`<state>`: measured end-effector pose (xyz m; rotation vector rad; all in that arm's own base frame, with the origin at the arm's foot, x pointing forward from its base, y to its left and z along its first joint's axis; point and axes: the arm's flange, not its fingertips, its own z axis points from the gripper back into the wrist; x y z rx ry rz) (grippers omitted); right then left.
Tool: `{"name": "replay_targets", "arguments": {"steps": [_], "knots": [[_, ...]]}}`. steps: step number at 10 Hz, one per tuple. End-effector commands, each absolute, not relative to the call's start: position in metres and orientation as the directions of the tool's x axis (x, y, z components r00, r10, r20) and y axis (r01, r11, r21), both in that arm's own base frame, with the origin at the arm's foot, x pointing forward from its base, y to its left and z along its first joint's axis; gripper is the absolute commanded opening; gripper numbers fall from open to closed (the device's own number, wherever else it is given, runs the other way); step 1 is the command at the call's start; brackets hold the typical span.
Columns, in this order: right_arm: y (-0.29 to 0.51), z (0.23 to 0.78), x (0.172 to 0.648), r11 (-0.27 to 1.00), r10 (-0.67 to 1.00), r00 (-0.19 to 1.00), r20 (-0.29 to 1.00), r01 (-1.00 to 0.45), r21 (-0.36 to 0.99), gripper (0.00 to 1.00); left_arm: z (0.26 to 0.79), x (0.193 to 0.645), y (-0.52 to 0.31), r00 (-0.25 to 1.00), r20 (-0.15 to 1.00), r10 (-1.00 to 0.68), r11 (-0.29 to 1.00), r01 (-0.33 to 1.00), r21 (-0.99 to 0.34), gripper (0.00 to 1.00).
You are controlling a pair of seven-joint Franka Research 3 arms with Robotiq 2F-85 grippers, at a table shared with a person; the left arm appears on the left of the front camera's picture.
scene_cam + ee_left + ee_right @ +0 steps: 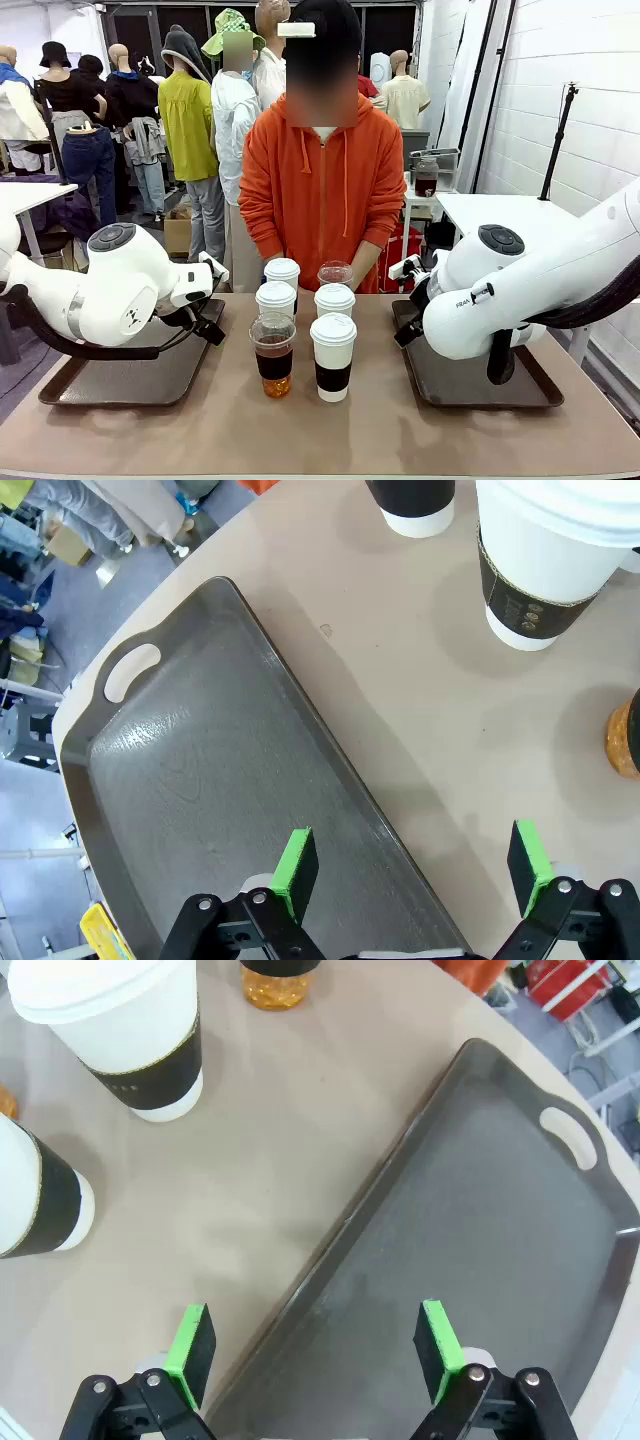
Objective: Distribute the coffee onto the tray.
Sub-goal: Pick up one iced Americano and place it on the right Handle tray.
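Observation:
Six cups stand grouped at the table's middle. Four are white paper cups with dark bands, the nearest (pixel 333 357) in front and another (pixel 275 298) behind it. Two are clear dome-lidded cups, one (pixel 273 355) at front left with amber drink and one (pixel 335 273) at the back. My left gripper (pixel 410 865) is open over the inner edge of the left tray (pixel 200 780), with a paper cup (pixel 540 560) ahead. My right gripper (pixel 315 1345) is open above the right tray's (pixel 480 1240) edge, a paper cup (pixel 125 1030) ahead. Neither holds anything.
A person in an orange hoodie (pixel 320 190) stands at the far side, right behind the cups. The left tray (pixel 130 375) and right tray (pixel 480 380) flank the group and are bare. A strip of tabletop (pixel 320 440) runs along the near edge.

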<state>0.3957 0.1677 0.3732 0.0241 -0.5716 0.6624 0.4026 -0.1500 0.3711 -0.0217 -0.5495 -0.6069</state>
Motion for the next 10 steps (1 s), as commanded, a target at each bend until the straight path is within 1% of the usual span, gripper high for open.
{"name": "replay_targets", "arguments": {"steps": [1, 10], "knots": [[0.1677, 0.3732, 0.3957, 0.794, 0.575, 0.641, 0.509, -0.588, -0.156, 1.0, 0.3712, 0.4026, -0.1501, 0.683, 0.497, -0.536, 0.826, 0.547, 0.138, 1.0], [0.1677, 0.3732, 0.3957, 0.794, 0.575, 0.641, 0.509, -0.588, -0.156, 1.0, 0.3712, 0.4026, -0.1501, 0.683, 0.497, -0.536, 0.826, 0.547, 0.138, 1.0]]}}
